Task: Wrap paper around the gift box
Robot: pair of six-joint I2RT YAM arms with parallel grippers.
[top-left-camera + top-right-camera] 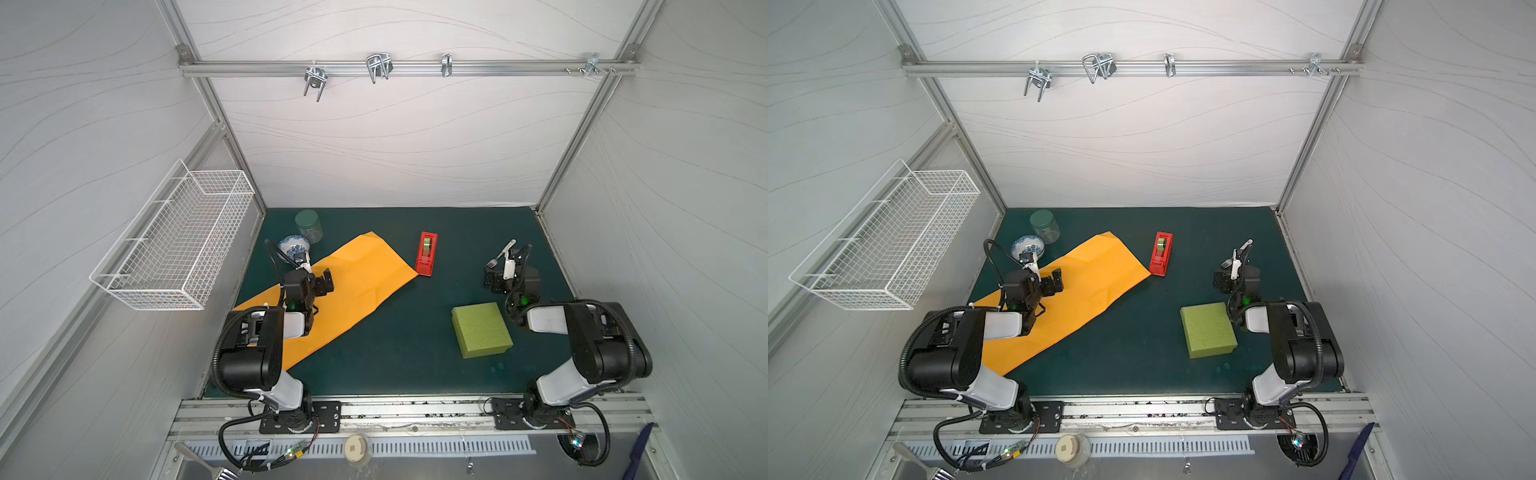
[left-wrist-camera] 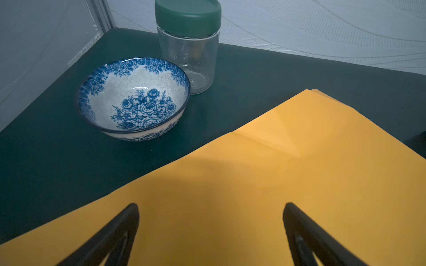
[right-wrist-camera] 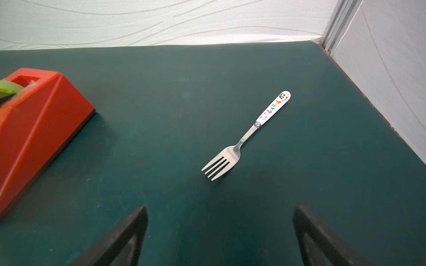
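Note:
The gift box (image 1: 482, 330) (image 1: 1208, 330), flat and yellow-green with a ribbed top, lies on the green mat at the near right, bare of paper. The orange paper (image 1: 357, 286) (image 1: 1090, 282) (image 2: 276, 184) is spread diagonally across the left half, creased, well apart from the box. My left gripper (image 1: 318, 282) (image 1: 1050, 282) (image 2: 211, 205) hangs open over the paper's left part, nothing between its fingers. My right gripper (image 1: 509, 270) (image 1: 1235, 270) (image 3: 220, 207) stands open above bare mat just beyond the box, holding nothing.
A red tape dispenser (image 1: 427, 253) (image 1: 1161, 253) (image 3: 34, 126) sits by the paper's far right corner. A small fork (image 1: 500, 254) (image 3: 242, 142) lies ahead of the right gripper. A blue-flowered bowl (image 1: 293, 245) (image 2: 133, 99) and green-lidded jar (image 1: 308, 224) (image 2: 187, 46) stand at the back left. A wire basket (image 1: 174, 237) hangs on the left wall.

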